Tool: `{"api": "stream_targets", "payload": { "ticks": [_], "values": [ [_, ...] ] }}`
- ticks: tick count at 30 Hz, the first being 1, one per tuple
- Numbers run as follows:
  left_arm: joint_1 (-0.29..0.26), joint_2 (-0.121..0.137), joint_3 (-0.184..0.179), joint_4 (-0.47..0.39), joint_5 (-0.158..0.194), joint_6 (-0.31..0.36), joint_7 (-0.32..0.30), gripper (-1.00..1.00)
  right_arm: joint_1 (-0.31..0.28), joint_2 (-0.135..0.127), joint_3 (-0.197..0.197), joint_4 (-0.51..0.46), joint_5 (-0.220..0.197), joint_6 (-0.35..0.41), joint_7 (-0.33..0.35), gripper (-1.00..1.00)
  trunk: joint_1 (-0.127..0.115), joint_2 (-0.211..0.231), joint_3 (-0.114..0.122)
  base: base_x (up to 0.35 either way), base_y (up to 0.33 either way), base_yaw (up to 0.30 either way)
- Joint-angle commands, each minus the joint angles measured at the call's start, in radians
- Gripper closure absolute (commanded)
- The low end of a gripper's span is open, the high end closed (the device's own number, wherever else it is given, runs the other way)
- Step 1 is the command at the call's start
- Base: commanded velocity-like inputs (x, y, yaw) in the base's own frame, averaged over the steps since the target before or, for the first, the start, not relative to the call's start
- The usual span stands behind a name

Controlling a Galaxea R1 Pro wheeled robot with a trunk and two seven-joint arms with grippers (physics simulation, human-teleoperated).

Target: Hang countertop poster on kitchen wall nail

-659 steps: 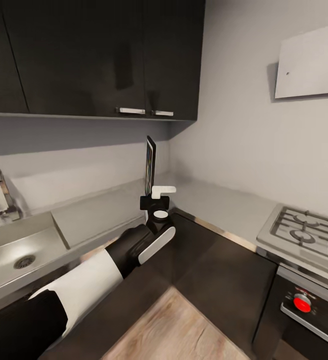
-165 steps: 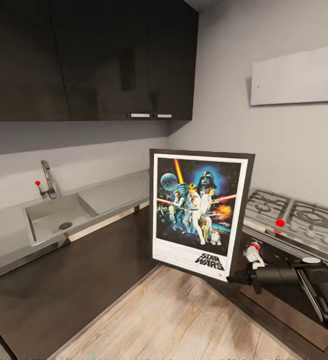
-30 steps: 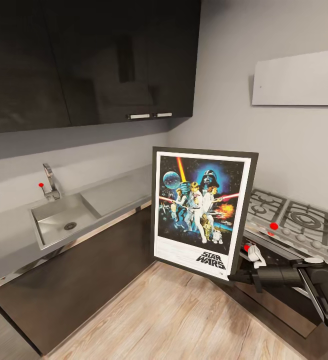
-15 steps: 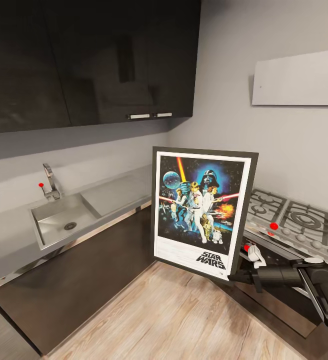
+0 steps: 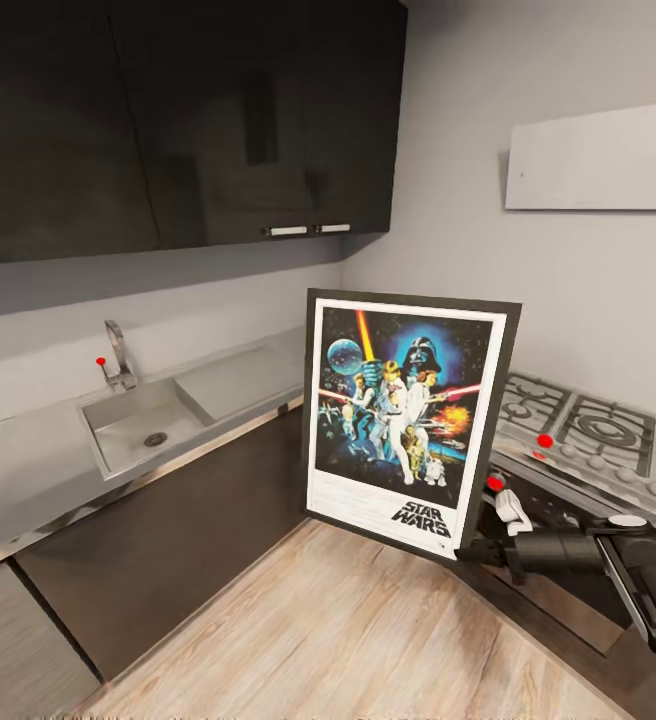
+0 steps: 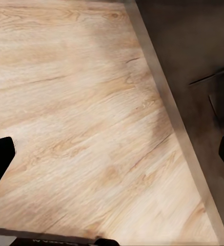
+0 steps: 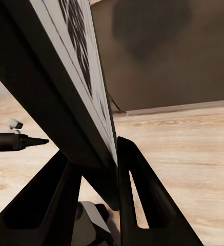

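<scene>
The poster (image 5: 408,420) hangs upright above the floor in the head view, its Star Wars picture facing me. My right gripper (image 5: 473,548) is shut on its lower right corner, with the arm reaching in from the right. In the right wrist view the two dark fingers (image 7: 137,189) clamp the poster's black frame edge (image 7: 65,102). The kitchen countertop (image 5: 238,380) of grey steel runs along the wall behind, bare where the poster stood. My left gripper (image 6: 112,154) is open over the wooden floor, fingertips far apart.
A sink (image 5: 138,435) with a tap sits in the worktop at left, a gas hob (image 5: 588,430) at right. Dark wall cabinets (image 5: 218,120) hang above. A pale panel (image 5: 598,155) is on the right wall. Wooden floor (image 5: 348,640) lies between the dark cabinet fronts.
The whole picture has shifted slightly, so the camera has moved. The poster stays gripped at the same corner by the right gripper.
</scene>
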Motion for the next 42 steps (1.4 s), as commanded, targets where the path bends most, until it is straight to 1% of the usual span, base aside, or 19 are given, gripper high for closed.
{"api": "stream_targets", "payload": {
  "ticks": [1,6,15,25,42],
  "values": [
    [-0.002,0.001,-0.008,-0.001,0.011,-0.005,-0.003,-1.00,-0.001,0.000,-0.002,-0.001,0.008,0.012,0.008,1.00,0.000,-0.002,-0.003,-0.082,0.012,0.148],
    [-0.002,0.001,-0.008,0.000,0.011,-0.005,-0.002,-1.00,-0.001,0.000,-0.002,-0.001,0.007,0.012,0.007,1.00,0.000,-0.002,-0.007,-0.108,0.049,0.170],
    [-0.002,0.001,-0.008,0.000,0.011,-0.005,-0.002,-1.00,-0.001,0.000,-0.002,-0.001,0.007,0.011,0.007,1.00,0.000,-0.002,-0.009,-0.268,0.142,0.086],
    [-0.002,0.001,-0.008,0.000,0.011,-0.005,-0.002,-1.00,-0.001,0.000,-0.002,-0.001,0.007,0.010,0.007,1.00,0.000,-0.002,-0.009,-0.161,0.055,0.275],
    [-0.002,0.001,-0.008,0.000,0.011,-0.005,-0.002,-1.00,0.003,0.000,0.003,-0.042,0.007,0.012,0.006,1.00,0.000,-0.002,-0.009,-0.309,0.096,0.293]
  ]
}}
